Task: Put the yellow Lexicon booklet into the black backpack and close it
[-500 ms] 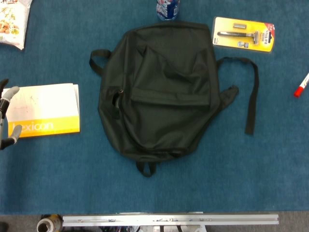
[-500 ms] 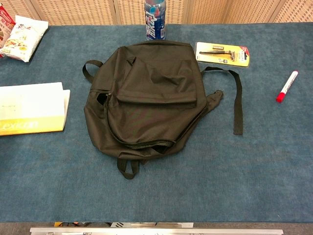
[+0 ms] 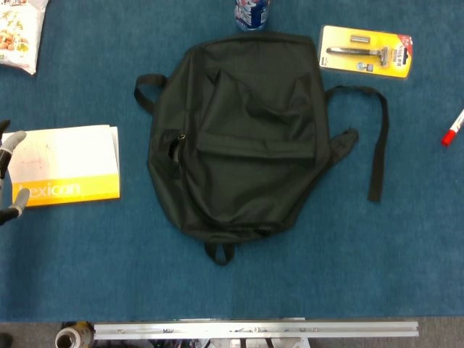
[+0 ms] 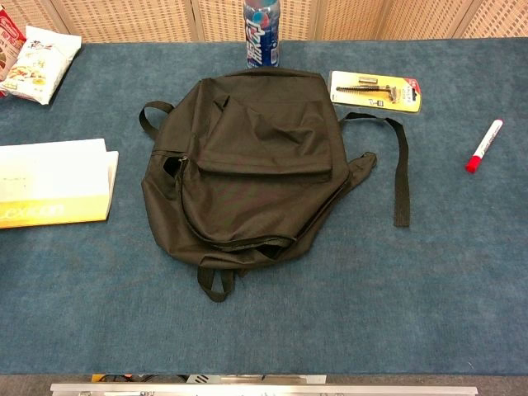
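Observation:
The black backpack (image 3: pixel 239 134) (image 4: pixel 252 165) lies flat in the middle of the blue table, its straps trailing right. The Lexicon booklet (image 3: pixel 69 165) (image 4: pixel 54 181), white with a yellow band, lies flat to the left of it, apart from the bag. Only the head view shows my left hand (image 3: pixel 9 170), at the far left edge; its grey-tipped fingers (image 3: pixel 14 139) are spread at the booklet's left edge and hold nothing. My right hand appears in neither view.
A drink bottle (image 3: pixel 251 14) stands just behind the backpack. A yellow razor pack (image 3: pixel 367 51) lies at the back right, a red-capped marker (image 3: pixel 452 129) at the far right, and a snack bag (image 3: pixel 18 32) at the back left. A metal rail (image 3: pixel 254 330) lines the near table edge.
My left hand has slid a little to the left, so its fingertips cover less of the booklet. The booklet and the backpack have not moved.

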`<action>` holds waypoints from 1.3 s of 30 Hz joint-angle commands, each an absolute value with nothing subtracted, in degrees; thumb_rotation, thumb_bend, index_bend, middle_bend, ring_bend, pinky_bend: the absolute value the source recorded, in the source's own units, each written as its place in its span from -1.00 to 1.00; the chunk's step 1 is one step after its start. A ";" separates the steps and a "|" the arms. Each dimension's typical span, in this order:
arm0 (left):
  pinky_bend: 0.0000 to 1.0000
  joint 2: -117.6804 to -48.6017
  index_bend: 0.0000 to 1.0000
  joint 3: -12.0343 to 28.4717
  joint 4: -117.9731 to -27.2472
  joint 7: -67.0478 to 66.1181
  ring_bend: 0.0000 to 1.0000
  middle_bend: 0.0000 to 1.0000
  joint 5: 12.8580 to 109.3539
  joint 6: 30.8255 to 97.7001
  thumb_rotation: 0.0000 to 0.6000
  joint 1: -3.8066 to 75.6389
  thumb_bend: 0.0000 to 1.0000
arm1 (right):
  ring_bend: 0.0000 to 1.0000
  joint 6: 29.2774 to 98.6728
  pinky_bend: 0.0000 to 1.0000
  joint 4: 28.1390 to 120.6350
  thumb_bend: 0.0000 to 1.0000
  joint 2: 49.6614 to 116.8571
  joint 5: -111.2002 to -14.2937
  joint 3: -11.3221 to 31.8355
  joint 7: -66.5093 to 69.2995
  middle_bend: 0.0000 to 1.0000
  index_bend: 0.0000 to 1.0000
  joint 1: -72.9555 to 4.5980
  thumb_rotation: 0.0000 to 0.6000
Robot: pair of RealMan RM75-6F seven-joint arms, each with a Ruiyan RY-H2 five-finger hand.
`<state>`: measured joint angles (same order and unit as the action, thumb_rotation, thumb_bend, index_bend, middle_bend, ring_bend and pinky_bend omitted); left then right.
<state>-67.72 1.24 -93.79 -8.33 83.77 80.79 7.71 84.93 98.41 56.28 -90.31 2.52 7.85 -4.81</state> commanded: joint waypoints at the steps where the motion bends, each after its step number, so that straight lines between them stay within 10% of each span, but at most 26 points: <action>1: -0.59 -67.93 -0.69 0.88 -92.70 -9.09 -0.90 -0.85 83.57 79.32 1.00 8.25 -0.51 | -0.46 84.57 -0.09 99.43 -0.48 55.41 -90.40 2.93 7.91 -0.23 -0.41 -5.37 1.00; 39: -0.59 -79.94 -0.70 -0.14 -80.37 -20.35 -0.90 -0.81 73.72 62.26 1.00 14.83 -0.51 | -0.46 84.94 -0.09 97.77 -0.51 55.53 -89.22 2.25 10.68 -0.23 -0.41 -4.27 1.00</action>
